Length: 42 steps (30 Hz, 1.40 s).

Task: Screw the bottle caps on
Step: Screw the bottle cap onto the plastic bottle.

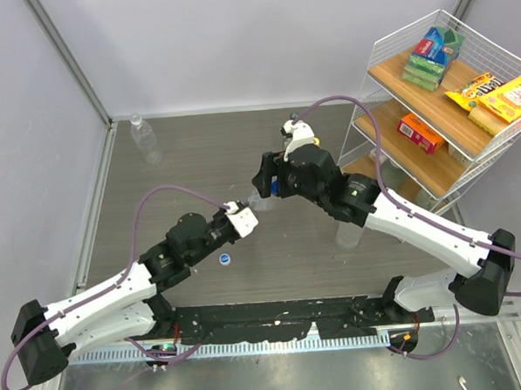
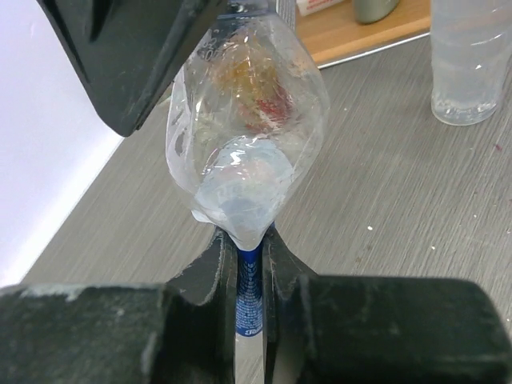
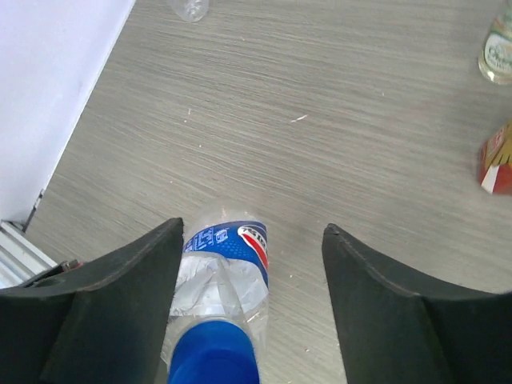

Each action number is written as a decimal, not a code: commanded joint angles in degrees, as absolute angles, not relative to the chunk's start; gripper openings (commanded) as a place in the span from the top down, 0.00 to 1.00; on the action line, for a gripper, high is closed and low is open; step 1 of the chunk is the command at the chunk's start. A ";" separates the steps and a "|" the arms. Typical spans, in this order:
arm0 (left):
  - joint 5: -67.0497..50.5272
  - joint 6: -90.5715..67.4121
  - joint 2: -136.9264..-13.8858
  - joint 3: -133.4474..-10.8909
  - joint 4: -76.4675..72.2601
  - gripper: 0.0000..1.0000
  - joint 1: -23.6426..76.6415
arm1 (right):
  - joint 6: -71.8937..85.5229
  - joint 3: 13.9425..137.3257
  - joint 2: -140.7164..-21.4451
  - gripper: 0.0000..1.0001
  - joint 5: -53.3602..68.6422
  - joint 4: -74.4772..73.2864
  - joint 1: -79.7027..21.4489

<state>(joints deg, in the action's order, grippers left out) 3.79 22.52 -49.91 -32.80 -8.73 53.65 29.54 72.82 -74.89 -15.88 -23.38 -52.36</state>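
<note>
left jaws clenched on the crumpled bottle [image 2: 244,136], held at centre of the top view; right jaws released, wide either side of it. thin soft wall, light, buckles under squeeze: i'd grip near the stiffer neck. blue cap [image 3: 212,360] cut off at frame bottom, thread seating unreadable.

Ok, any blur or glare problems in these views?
Top external: evenly lit, sharp throughout. Left wrist: the crumpled clear plastic bottle shows bright reflections, and the left gripper is soft up close. Right wrist: the blue round cap is out of focus; the table is sharp.
</note>
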 commanded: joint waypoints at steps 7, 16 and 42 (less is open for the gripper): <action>-5.70 20.48 -53.08 -33.57 -15.29 1.00 47.91 | 10.21 65.92 -62.15 0.14 -8.79 -13.27 -52.29; -45.92 24.58 -52.03 -35.15 -5.39 1.00 33.06 | -17.11 61.97 -53.18 0.14 7.97 -18.88 -52.29; -54.67 27.95 -51.15 -36.65 0.35 1.00 31.73 | -25.75 64.68 -55.98 0.33 31.37 -24.87 -52.29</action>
<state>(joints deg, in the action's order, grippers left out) -53.65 28.75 -51.99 -34.48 2.04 32.08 -26.55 61.45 -55.55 29.82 -25.82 -52.18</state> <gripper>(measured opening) 0.138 0.709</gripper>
